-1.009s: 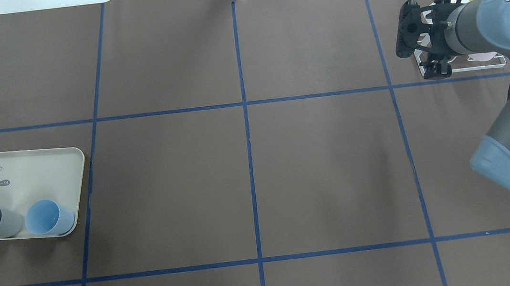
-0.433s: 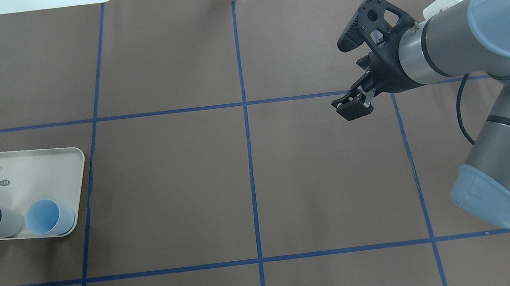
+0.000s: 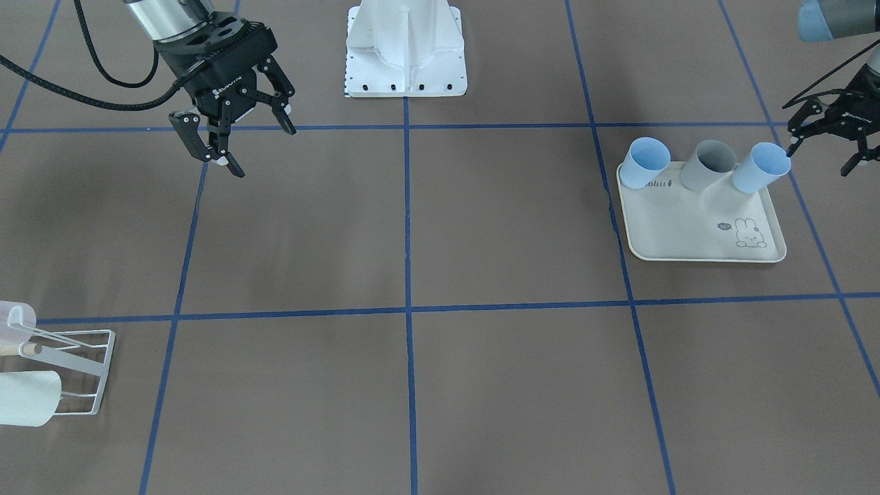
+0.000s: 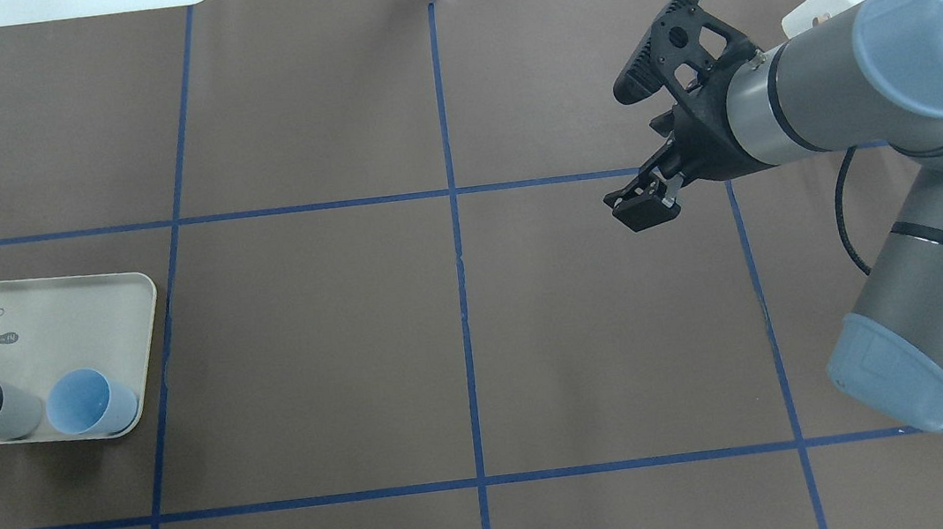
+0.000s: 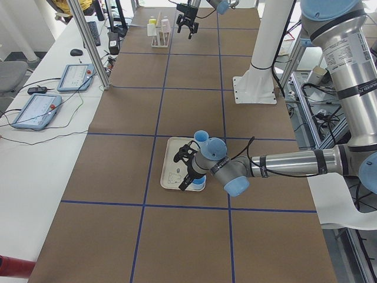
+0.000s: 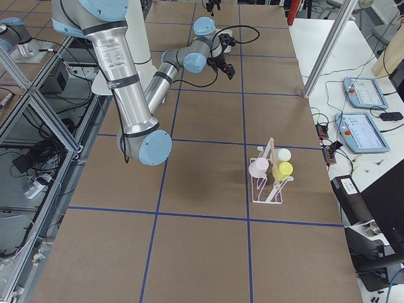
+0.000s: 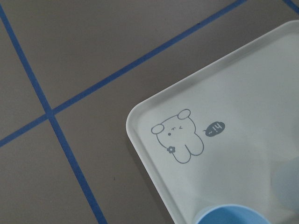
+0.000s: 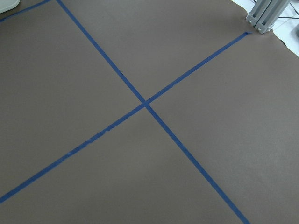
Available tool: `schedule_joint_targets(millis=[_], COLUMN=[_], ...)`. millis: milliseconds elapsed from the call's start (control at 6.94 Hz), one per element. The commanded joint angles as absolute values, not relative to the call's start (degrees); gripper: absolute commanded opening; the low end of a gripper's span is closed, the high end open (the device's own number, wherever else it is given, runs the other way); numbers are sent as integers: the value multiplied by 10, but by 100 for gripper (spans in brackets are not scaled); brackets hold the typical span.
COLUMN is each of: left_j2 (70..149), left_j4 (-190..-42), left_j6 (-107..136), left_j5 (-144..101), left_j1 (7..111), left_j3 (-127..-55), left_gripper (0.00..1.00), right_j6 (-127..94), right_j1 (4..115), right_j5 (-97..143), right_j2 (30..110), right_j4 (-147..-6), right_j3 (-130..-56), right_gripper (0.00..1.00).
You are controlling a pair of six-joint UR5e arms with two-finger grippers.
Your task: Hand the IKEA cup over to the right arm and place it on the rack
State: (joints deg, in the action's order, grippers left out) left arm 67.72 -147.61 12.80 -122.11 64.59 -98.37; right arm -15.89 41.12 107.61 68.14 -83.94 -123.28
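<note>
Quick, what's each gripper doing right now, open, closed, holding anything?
Left gripper: jaws open, holding nothing, right beside a light blue cup on the tray.
Right gripper: jaws open, holding nothing.

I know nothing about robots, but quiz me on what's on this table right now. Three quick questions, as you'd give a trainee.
1. Multiple choice: how many cups are on the cream tray? A) two B) three C) five
2. True or false: the right gripper has its fingers shut on a cup.
3. Fill in the blank: the middle cup of the row on the tray is ____ in colour.

Key:
1. B.
2. False: its fingers are spread and hold nothing.
3. Grey; the cups on either side of it are light blue.
</note>
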Motion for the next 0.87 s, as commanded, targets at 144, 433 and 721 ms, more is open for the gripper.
schedule_joint_targets(millis=[144,433,721], left_j2=[672,673,674], left_j4=[-1484,-1513,-1527], left_j6=[127,127,127], left_j5=[-1223,-1223,-1223], left_j1=[602,601,600], left_j3=[-969,-951,-947], left_gripper=[100,59,42], right_j6=[-158,-158,-158], right_j1=[411,411,411], right_j5=[1075,1075,1075], right_j2=[682,682,683], right_j4=[-839,-839,-839], right_j3=[-1230,-1230,-1230], right_gripper=[99,99,99])
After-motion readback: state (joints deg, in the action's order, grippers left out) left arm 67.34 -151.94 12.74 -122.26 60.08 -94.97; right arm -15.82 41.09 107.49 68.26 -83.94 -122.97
